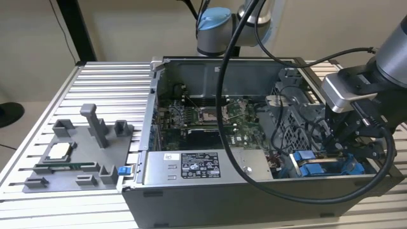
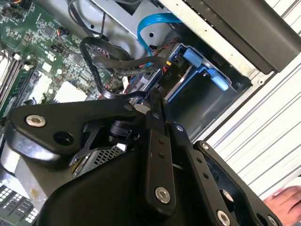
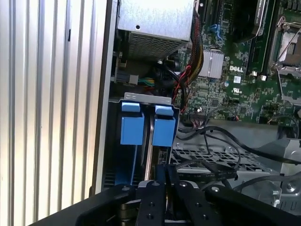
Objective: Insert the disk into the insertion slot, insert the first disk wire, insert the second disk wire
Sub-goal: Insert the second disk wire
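Note:
The insertion slot (image 1: 321, 167) is the bay with blue rails at the case's front corner, on the exterior view's right. The disk's blue frame tabs (image 3: 164, 131) stand in that bay, and the disk is seen edge-on. My gripper (image 1: 348, 143) hangs right above the bay. In both wrist views its black fingers (image 3: 151, 193) stand close together. A black disk wire connector (image 2: 168, 75) sits at the fingertips (image 2: 154, 106), close to the blue frame (image 2: 207, 70). Its black cable (image 2: 113, 66) loops back toward the board. A light blue wire (image 2: 155, 26) curves behind the bay.
The open computer case lies on a ribbed aluminium table (image 1: 95, 90). Inside are the motherboard (image 1: 203, 119), the grey power-supply box (image 1: 197, 167) and a perforated cage (image 3: 221, 155). A grey fixture plate (image 1: 70, 157) lies on the exterior view's left. A person's hand (image 2: 287, 197) rests on the table.

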You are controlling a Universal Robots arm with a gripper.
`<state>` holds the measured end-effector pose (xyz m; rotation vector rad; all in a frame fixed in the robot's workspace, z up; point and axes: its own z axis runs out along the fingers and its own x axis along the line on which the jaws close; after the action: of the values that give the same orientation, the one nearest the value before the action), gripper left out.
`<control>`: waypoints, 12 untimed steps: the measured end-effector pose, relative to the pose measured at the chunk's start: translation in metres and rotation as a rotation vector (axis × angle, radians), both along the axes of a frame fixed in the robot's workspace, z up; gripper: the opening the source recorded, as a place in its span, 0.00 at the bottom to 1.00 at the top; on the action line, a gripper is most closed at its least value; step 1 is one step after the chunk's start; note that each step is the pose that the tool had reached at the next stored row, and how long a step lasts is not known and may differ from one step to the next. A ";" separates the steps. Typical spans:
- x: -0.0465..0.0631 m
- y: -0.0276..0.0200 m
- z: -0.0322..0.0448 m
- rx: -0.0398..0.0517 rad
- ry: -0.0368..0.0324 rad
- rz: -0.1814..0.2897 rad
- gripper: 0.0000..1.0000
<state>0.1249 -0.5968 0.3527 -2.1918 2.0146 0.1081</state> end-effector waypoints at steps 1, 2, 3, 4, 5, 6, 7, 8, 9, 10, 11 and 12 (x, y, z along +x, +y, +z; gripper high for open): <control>0.000 0.0000 -0.0001 0.0000 -0.0005 0.000 0.00; 0.000 0.0001 -0.0004 0.0001 -0.0017 0.000 0.00; 0.000 0.0000 -0.0008 0.0001 -0.0034 0.000 0.00; 0.000 0.0000 -0.0013 -0.0001 -0.0057 0.000 0.00; 0.000 0.0000 -0.0019 -0.0002 -0.0087 0.000 0.00; 0.000 0.0000 -0.0025 -0.0001 -0.0121 -0.001 0.00; 0.000 0.0001 -0.0031 -0.0001 -0.0155 -0.002 0.00; -0.001 0.0000 -0.0035 -0.0003 -0.0177 -0.004 0.00; -0.001 0.0000 -0.0041 -0.0006 -0.0191 -0.007 0.00; -0.002 0.0000 -0.0046 -0.0007 -0.0196 -0.013 0.00; -0.002 0.0000 -0.0050 -0.0009 -0.0198 -0.019 0.00; -0.003 0.0000 -0.0051 -0.0011 -0.0198 -0.025 0.00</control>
<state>0.1218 -0.5967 0.3475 -2.1593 2.0311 0.0820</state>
